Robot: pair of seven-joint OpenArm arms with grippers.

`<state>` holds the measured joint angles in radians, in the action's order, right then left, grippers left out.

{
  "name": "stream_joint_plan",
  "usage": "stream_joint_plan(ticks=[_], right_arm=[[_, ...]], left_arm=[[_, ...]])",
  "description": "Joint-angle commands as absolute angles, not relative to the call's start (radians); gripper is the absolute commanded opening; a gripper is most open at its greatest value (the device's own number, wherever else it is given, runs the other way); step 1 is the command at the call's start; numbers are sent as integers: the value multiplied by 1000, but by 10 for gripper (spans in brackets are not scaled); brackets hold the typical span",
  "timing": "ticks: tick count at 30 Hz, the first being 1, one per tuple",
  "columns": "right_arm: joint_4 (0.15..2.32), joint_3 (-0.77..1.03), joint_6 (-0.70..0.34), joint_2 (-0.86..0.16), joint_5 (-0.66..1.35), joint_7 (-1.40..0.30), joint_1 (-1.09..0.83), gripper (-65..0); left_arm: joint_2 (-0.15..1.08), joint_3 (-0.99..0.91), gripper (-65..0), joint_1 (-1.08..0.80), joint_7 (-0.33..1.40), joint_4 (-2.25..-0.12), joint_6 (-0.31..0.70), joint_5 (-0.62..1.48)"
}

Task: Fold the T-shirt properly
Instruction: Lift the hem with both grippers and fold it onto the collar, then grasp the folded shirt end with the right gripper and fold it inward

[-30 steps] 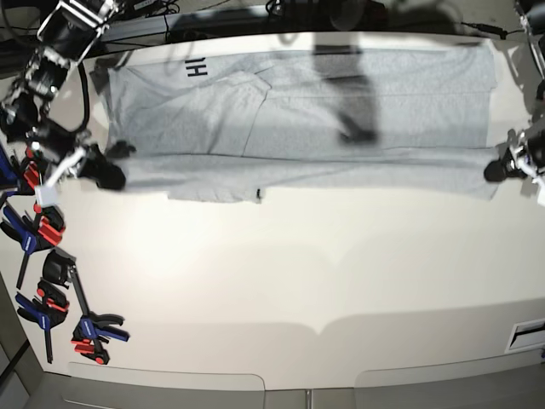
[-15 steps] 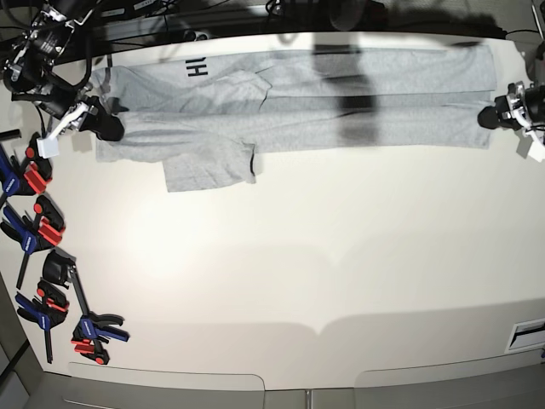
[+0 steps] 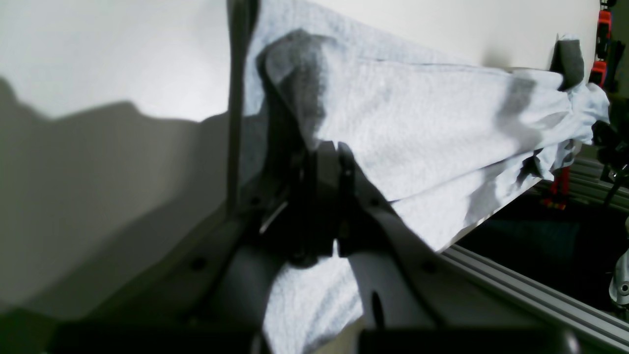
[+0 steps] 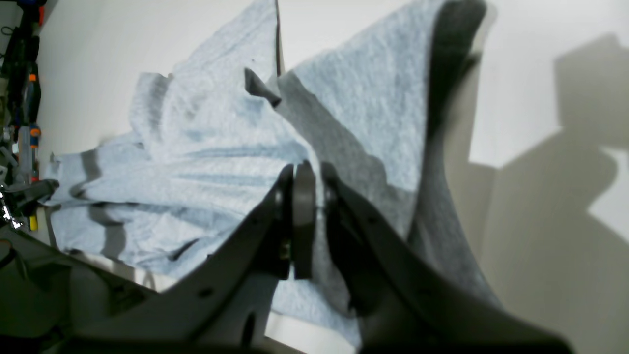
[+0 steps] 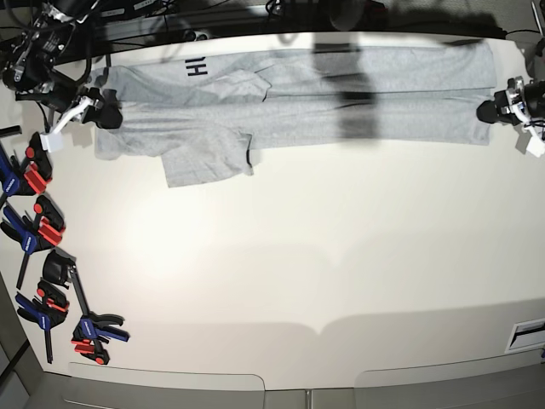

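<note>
The light grey T-shirt [image 5: 341, 98] lies as a long folded band along the far side of the table, with black letters [image 5: 196, 67] showing near its left end and a sleeve [image 5: 209, 162] sticking out toward me. At the band's left end my right gripper [image 5: 107, 115] is shut on the T-shirt. At the right end my left gripper [image 5: 488, 111] is shut on the hem. In the left wrist view the gripper [image 3: 328, 147] pinches grey cloth [image 3: 417, 137]. In the right wrist view the gripper [image 4: 304, 169] pinches bunched cloth [image 4: 206, 162].
Several blue, red and black clamps [image 5: 38, 230] lie along the table's left edge. The white table [image 5: 298, 273] stretches toward the near edge. Dark cables and gear sit behind the far edge. A metal rail [image 3: 540, 290] runs past the table edge in the left wrist view.
Both grippers have carried the shirt's near edge toward the far side, laying it over the body. The band is narrower and the sleeve has slid further away.
</note>
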<state>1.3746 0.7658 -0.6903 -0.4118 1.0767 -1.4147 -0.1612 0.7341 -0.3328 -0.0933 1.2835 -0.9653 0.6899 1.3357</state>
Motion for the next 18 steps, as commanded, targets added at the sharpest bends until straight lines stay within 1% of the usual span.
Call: stream_joint_plan(ticks=[1, 3, 4, 5, 6, 7, 12, 15, 18], right_arm=[[1391, 773, -698, -431, 1096, -1396, -152, -650], [1391, 773, -698, -429, 1099, -1396, -152, -650], [1391, 773, -698, -429, 1102, -1396, -152, -572], [1391, 773, -698, -430, 1103, -1396, -152, -501], [1391, 773, -698, -430, 1103, -1396, -152, -456], [1392, 773, -698, -430, 1107, -1396, -152, -446], [1407, 776, -698, -466, 1205, -1396, -149, -447], [1431, 787, -698, -488, 1313, -1396, -136, -447], [1435, 791, -698, -473, 1305, -1396, -62, -448]], left_arm=[[765, -342, -650, -86, 1285, -980, 698, 1354], [766, -342, -650, -86, 1296, -980, 698, 1378], [766, -342, -609, -86, 1306, -980, 698, 1399], [768, -345, -547, -86, 1318, -980, 698, 1426], [771, -353, -506, -86, 1329, -980, 698, 1452], [774, -367, -488, -86, 1340, -981, 698, 1480], [818, -488, -486, -86, 1394, -983, 698, 1484], [847, -582, -486, -86, 1377, -983, 698, 1484], [863, -660, -486, -85, 1356, -983, 698, 1484]])
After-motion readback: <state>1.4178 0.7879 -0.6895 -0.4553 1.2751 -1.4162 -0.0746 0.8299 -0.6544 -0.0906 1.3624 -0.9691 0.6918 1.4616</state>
